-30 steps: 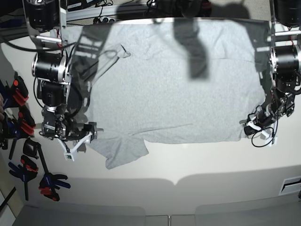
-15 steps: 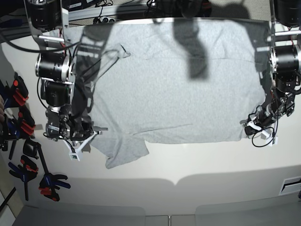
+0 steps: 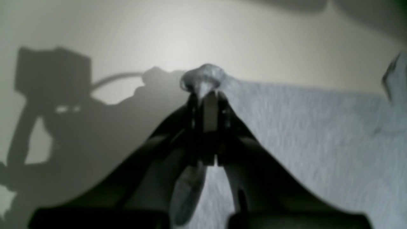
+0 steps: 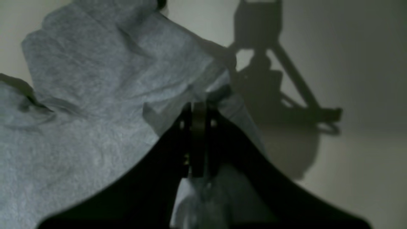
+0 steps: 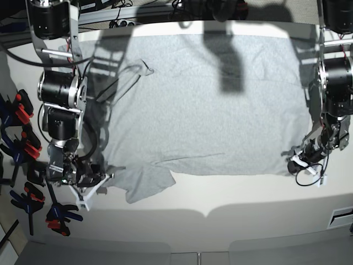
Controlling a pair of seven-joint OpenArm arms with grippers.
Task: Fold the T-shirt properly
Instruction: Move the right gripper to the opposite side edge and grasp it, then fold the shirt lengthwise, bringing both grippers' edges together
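Note:
The light grey T-shirt [image 5: 204, 105] lies spread flat on the white table [image 5: 231, 204], plain side up, with one short sleeve [image 5: 146, 182] at the front left. My right gripper [image 5: 103, 178] is at the shirt's front left edge beside the sleeve. In the right wrist view it [image 4: 197, 106] is shut on a fold of the shirt [image 4: 95, 111]. My left gripper [image 5: 296, 159] is at the shirt's front right corner. In the left wrist view it [image 3: 206, 95] is shut on a small bunch of the shirt's [image 3: 302, 133] corner. No lettering shows.
Several red, blue and black clamps [image 5: 22, 127] hang along the table's left edge, and more [image 5: 58, 214] lie at the front left. Cables and frame bars [image 5: 121, 8] run behind the table. A bare strip of table lies in front of the shirt.
Both grippers have moved toward the table's front about equally, the left one with the shirt's edge in it, and the right one has shut on the shirt. The shirt's front edge and sleeve have shifted forward with them.

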